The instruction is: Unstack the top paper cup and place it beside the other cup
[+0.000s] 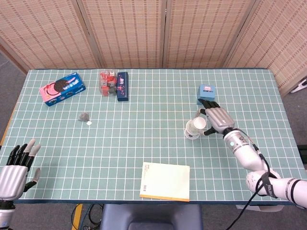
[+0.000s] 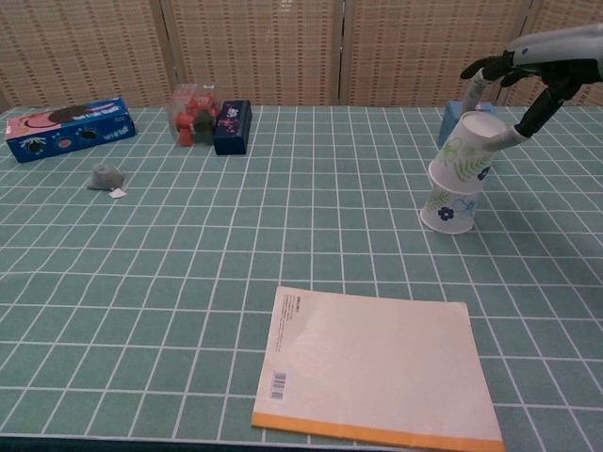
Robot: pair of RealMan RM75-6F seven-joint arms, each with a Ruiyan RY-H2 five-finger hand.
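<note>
Two upside-down paper cups stand partly nested at the table's right. My right hand (image 1: 218,119) grips the top cup (image 2: 466,143), which has a green leaf print and is raised and tilted, still overlapping the lower one. The lower cup (image 2: 448,209) has blue flowers and rests rim-down on the mat. In the head view the top cup (image 1: 199,123) sits just above-right of the lower cup (image 1: 191,132). In the chest view the right hand (image 2: 537,66) reaches in from the upper right. My left hand (image 1: 14,167) hovers off the table's near left corner, fingers spread and empty.
A small blue box (image 1: 206,94) stands just behind the cups. A notepad (image 1: 165,181) lies at the front edge. A cookie box (image 1: 62,88), a red toy pack (image 1: 108,82), a dark blue box (image 1: 122,86) and a grey wad (image 1: 84,116) sit far left.
</note>
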